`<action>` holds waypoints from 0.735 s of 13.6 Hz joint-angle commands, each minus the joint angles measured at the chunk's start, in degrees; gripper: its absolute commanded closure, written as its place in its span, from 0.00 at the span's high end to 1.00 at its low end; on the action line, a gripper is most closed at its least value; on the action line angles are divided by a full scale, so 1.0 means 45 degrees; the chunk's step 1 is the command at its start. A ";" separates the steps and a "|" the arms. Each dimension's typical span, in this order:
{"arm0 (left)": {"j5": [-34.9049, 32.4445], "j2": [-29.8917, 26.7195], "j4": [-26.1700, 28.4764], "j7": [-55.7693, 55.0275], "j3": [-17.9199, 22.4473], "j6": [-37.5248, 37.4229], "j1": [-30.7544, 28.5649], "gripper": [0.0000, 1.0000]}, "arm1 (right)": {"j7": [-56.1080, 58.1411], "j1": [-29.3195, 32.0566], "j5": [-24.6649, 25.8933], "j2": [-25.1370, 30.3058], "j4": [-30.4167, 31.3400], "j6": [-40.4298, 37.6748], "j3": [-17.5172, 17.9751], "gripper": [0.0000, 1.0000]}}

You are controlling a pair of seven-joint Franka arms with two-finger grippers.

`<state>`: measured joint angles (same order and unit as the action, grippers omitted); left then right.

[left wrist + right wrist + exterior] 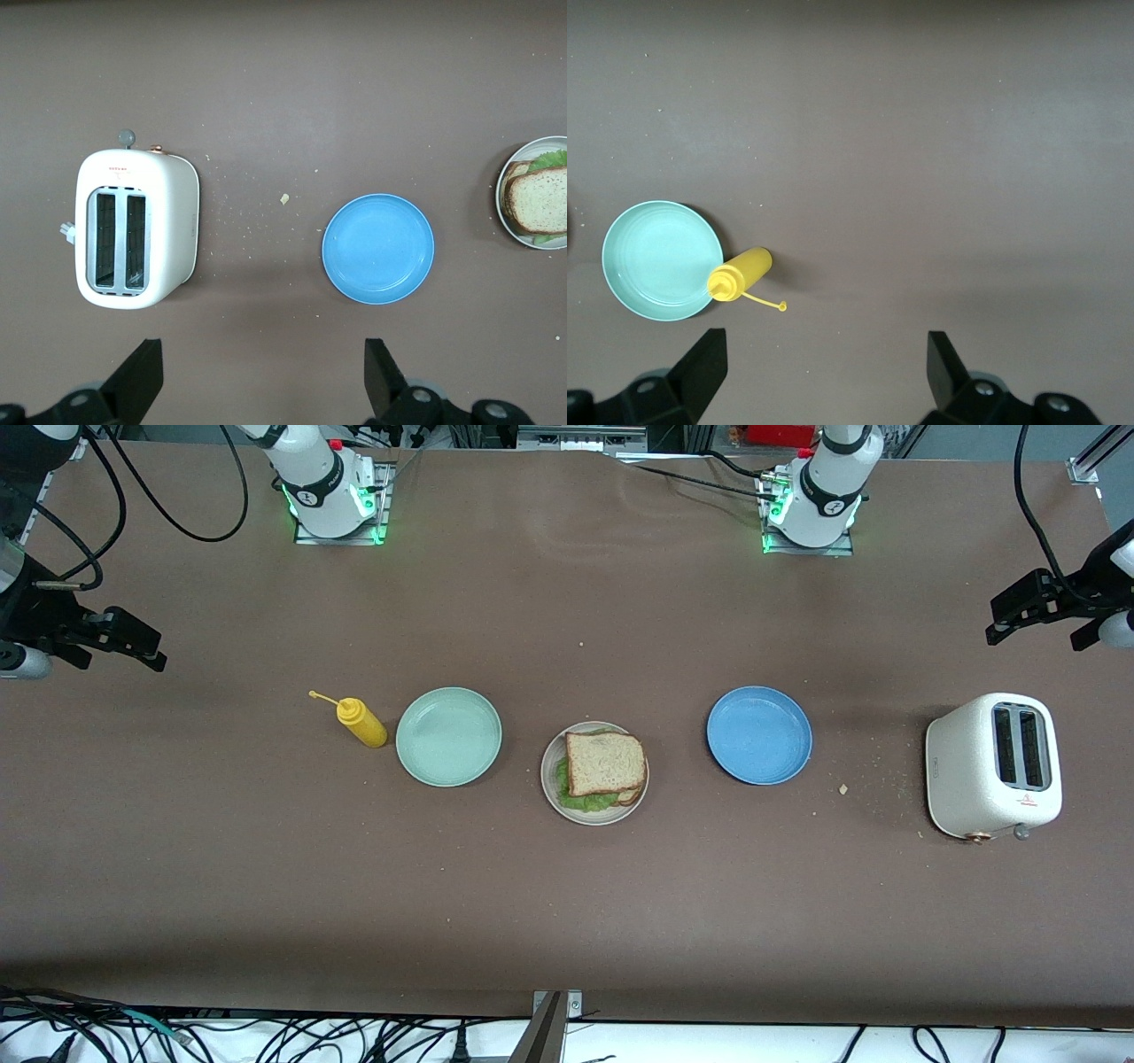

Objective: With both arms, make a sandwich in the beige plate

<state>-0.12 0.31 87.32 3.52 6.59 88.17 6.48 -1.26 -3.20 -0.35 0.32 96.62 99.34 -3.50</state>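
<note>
Nearest the front camera, the beige plate (552, 793) sits mid-table carrying the sandwich (604, 769), a toasted slice on top with green lettuce showing at its edge. On the brown table (567, 903), a mint-green plate (448, 736) and a yellow squeeze bottle (361, 721) stand toward the right arm's end; a blue plate (759, 734) and a white toaster (992, 765) stand toward the left arm's end. The left gripper (261, 381) hangs above the table near the toaster, fingers spread wide and empty. The right gripper (824, 376) hangs above the table near the bottle, fingers likewise wide and empty.
</note>
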 commanded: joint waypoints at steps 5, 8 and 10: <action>-0.0463 -0.0048 0.0282 -0.0042 -0.0233 0.0230 -0.0111 1.00 | 0.0104 0.0047 -0.0235 -0.0188 -0.0337 -0.0259 -0.0022 1.00; -0.0482 -0.0029 0.0243 -0.0002 -0.0233 0.0347 -0.0150 1.00 | 0.0104 0.0047 -0.0235 -0.0188 -0.0337 -0.0239 -0.0022 1.00; -0.0482 -0.0029 0.0243 -0.0002 -0.0233 0.0347 -0.0170 1.00 | 0.0123 0.0066 -0.0235 -0.0188 -0.0337 -0.0239 -0.0041 1.00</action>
<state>-0.12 0.53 88.17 3.53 6.05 89.04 6.08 -1.26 -3.16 -0.35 0.14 96.62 99.34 -3.52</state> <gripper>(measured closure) 0.000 0.000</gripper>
